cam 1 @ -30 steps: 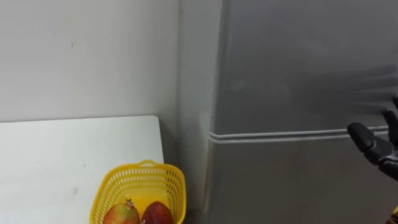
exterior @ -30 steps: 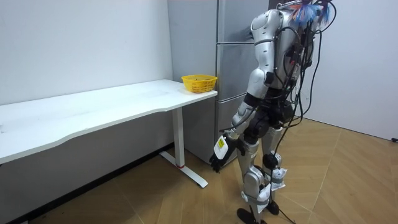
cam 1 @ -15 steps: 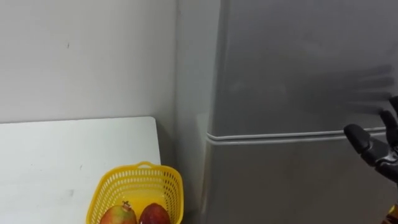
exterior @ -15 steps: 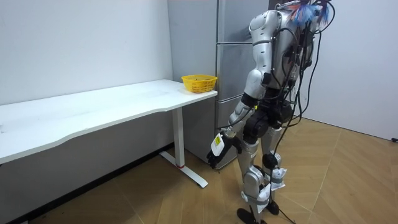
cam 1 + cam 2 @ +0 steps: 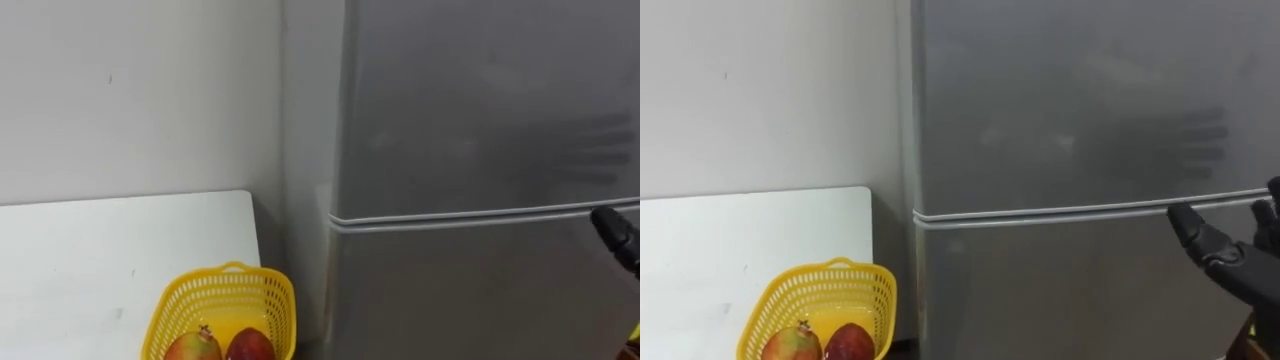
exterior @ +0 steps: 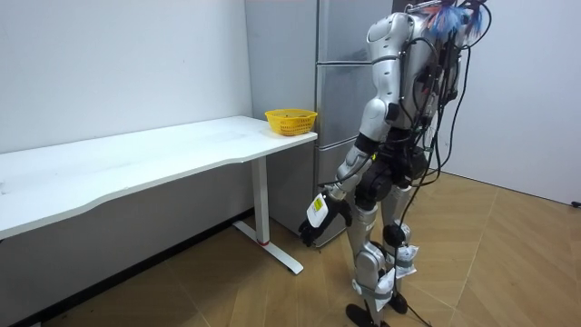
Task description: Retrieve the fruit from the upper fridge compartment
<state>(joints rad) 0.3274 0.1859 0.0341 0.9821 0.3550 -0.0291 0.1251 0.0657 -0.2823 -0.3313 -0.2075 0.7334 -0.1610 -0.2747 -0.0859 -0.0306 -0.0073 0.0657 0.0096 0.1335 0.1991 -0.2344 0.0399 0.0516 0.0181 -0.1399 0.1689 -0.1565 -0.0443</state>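
The silver fridge [image 5: 470,110] stands shut before me, its upper door [image 5: 1070,100] meeting the lower door [image 5: 1060,290] at a thin pale seam. My right hand [image 5: 1230,262] is raised at the far right, level with that seam and close in front of the doors, its fingers straight and holding nothing. At the left eye view's edge just the tip of the right hand [image 5: 615,232] shows. In the room view I stand upright facing the fridge [image 6: 338,91], and my left hand [image 6: 310,236] hangs low beside my thigh.
A yellow basket [image 5: 222,305] holding two red-green mangoes [image 5: 195,348] sits at the corner of the white table [image 5: 100,260], just left of the fridge. A pale wall runs behind the table. In the room view the basket [image 6: 290,120] stands on the table's end [image 6: 136,159].
My right hand has slid rightwards, almost out of the left eye view. In the room view my hanging left hand has swung slightly. The fridge stays shut.
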